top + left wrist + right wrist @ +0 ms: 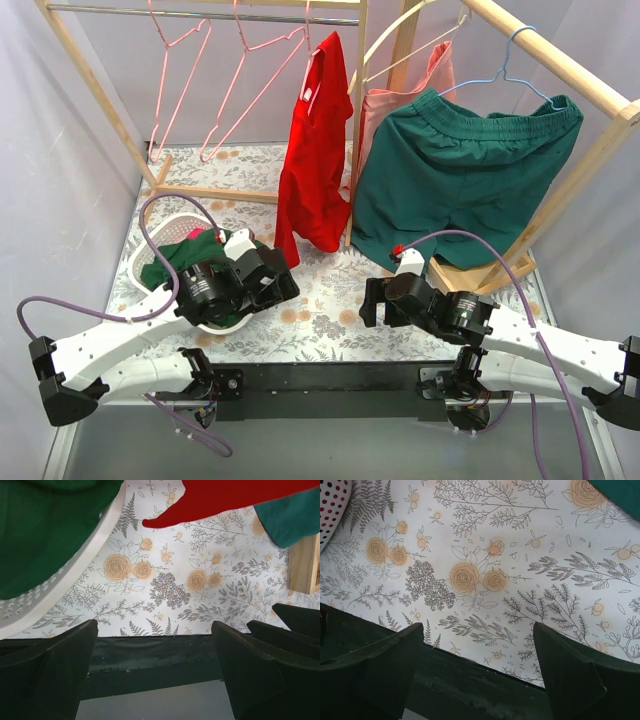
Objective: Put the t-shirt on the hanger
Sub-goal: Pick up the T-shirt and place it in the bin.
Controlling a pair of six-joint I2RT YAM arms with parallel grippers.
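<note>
The dark green t-shirt (196, 250) lies bunched in a white laundry basket (140, 272) at the left; it also fills the top left of the left wrist view (45, 530). Two pink wire hangers (175, 80) (250, 90) hang empty on the rail at the back left. My left gripper (278, 285) is open and empty, well above the floral cloth just right of the basket, its fingers wide apart (154, 630). My right gripper (368, 300) is open and empty over the cloth at centre right (479, 630).
A red t-shirt (315, 150) hangs at the middle of the wooden rack (560, 60). Dark green shorts (460, 170) hang on a light blue hanger (510, 60) at the right, beside a cream hanger (400, 45) with a pink garment. The rack's foot (305, 565) stands on the cloth.
</note>
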